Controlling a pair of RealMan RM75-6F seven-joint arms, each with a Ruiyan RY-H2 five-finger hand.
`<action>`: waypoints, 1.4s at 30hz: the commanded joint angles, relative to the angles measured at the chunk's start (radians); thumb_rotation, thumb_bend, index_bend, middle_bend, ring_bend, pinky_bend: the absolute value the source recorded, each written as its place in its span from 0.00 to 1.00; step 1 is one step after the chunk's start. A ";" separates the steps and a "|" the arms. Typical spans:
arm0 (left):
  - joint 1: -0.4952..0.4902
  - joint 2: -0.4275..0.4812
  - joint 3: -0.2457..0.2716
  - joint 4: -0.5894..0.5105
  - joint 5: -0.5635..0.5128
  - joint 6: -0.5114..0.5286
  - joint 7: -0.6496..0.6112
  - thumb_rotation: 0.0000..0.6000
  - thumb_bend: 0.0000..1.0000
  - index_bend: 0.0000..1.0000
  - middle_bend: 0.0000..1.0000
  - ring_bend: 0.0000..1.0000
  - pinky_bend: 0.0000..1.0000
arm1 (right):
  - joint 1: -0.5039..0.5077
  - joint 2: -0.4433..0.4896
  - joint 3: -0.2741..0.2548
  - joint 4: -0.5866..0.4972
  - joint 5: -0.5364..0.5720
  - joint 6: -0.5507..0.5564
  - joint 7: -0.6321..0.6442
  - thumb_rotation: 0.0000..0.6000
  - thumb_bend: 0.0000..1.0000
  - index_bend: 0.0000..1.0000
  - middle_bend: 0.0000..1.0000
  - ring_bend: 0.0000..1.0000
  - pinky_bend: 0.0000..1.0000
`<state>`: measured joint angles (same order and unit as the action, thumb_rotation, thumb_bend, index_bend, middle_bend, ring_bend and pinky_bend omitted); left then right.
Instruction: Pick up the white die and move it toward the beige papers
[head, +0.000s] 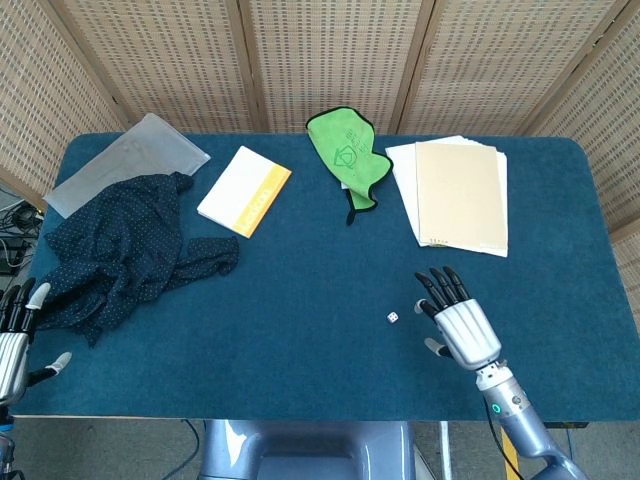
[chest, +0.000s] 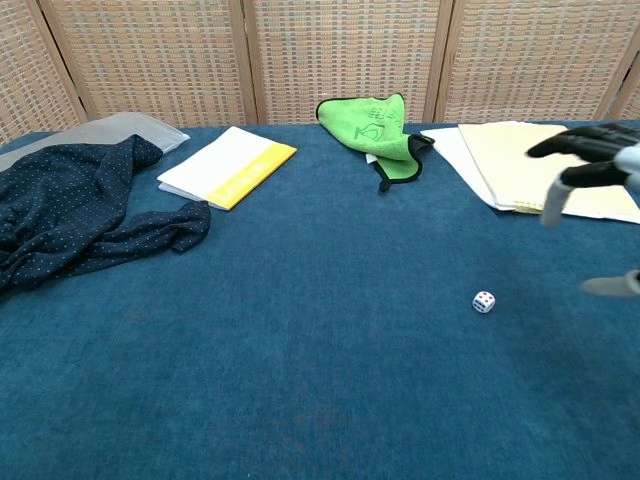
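The small white die (head: 393, 317) (chest: 484, 301) lies on the blue table, in front of the beige papers (head: 460, 194) (chest: 545, 165) stacked at the back right. My right hand (head: 456, 322) (chest: 597, 190) hovers just right of the die with fingers spread, holding nothing. At the table's front left corner my left hand (head: 18, 335) stays open and idle, far from the die; the chest view does not show it.
A green cloth (head: 347, 152) lies left of the papers. A white and yellow booklet (head: 244, 189), a dark dotted cloth (head: 120, 250) and a grey sheet (head: 125, 162) occupy the left half. The table's front edge (head: 300, 417) runs well below the die.
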<state>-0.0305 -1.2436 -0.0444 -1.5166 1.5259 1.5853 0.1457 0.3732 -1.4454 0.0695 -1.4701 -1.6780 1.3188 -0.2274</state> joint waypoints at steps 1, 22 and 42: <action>-0.001 0.001 -0.002 0.003 -0.004 -0.003 -0.007 1.00 0.00 0.00 0.00 0.00 0.00 | 0.054 -0.048 0.025 0.025 0.027 -0.088 -0.037 1.00 0.32 0.49 0.19 0.01 0.10; -0.016 -0.005 -0.005 0.022 -0.028 -0.045 -0.023 1.00 0.00 0.00 0.00 0.00 0.00 | 0.210 -0.170 0.054 0.184 0.133 -0.303 -0.089 1.00 0.36 0.53 0.22 0.02 0.10; -0.025 -0.012 -0.004 0.027 -0.038 -0.062 -0.009 1.00 0.00 0.00 0.00 0.00 0.00 | 0.214 -0.157 0.038 0.183 0.207 -0.323 -0.134 1.00 0.33 0.55 0.24 0.03 0.10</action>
<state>-0.0554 -1.2560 -0.0491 -1.4897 1.4878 1.5230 0.1359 0.5894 -1.6058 0.1095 -1.2814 -1.4765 0.9977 -0.3561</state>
